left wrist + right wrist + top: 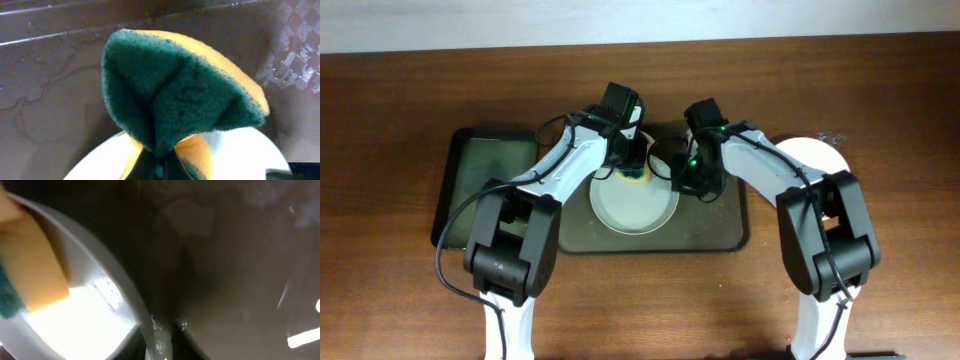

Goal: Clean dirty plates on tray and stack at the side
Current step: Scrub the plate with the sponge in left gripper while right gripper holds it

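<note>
A white plate (pixel 635 208) lies in the middle of the dark olive-brown tray (pixel 720 228). My left gripper (pixel 632 166) is shut on a yellow sponge with a green scouring face (pixel 180 85), folded between the jaws and held over the plate's far edge (pixel 240 155). At the plate's right rim, my right gripper (pixel 682 186) has the thin white edge (pixel 125 295) pinched between its jaws. The right wrist view also shows the sponge (pixel 30 270) held over the plate at the upper left, and wet tray floor (pixel 240 280) to the right.
A second white plate (pixel 815 155) lies on the wooden table just right of the tray, partly under my right arm. A smaller, narrower dark greenish tray (pixel 485 185) sits to the left. Both arms cross over the big tray.
</note>
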`<control>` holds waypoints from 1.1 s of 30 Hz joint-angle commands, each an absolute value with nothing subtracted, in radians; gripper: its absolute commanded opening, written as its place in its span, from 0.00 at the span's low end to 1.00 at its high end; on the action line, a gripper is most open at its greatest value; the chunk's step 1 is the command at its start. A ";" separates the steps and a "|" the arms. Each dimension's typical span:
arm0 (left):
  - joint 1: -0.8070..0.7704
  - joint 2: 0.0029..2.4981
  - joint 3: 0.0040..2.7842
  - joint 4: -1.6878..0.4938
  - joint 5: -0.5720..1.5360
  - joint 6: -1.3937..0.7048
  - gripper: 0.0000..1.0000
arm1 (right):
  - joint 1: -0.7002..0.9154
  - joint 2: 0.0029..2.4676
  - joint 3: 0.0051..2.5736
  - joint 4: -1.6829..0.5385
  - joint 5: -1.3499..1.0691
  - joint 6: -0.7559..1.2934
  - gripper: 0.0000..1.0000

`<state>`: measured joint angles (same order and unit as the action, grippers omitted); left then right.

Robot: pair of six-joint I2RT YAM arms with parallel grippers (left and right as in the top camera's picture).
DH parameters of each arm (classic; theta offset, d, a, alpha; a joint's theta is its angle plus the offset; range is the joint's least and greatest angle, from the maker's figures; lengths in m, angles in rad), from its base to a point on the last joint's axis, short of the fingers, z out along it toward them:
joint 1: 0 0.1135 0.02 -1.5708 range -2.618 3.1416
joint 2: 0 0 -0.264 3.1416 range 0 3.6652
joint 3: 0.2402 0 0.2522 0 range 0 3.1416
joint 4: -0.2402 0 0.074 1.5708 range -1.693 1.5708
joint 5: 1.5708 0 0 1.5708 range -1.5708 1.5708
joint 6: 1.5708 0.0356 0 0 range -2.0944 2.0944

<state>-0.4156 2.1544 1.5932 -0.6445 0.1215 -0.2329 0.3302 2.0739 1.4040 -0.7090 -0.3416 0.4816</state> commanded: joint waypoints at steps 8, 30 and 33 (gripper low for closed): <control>-0.387 2.177 1.591 -0.986 0.238 0.026 0.00 | 0.327 2.112 1.395 -0.694 -0.321 0.514 0.04; -0.388 2.178 1.591 -0.585 -0.248 -0.248 0.00 | 0.327 2.118 1.392 -0.702 -0.305 0.514 0.04; -0.388 2.177 1.621 -0.586 -0.332 -0.250 0.00 | 0.327 2.118 1.390 -0.702 -0.302 0.514 0.04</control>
<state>-0.4038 2.1601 1.5898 -0.5938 -0.0864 -0.1673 0.3183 2.0823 1.4040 -0.6903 -0.3363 0.5278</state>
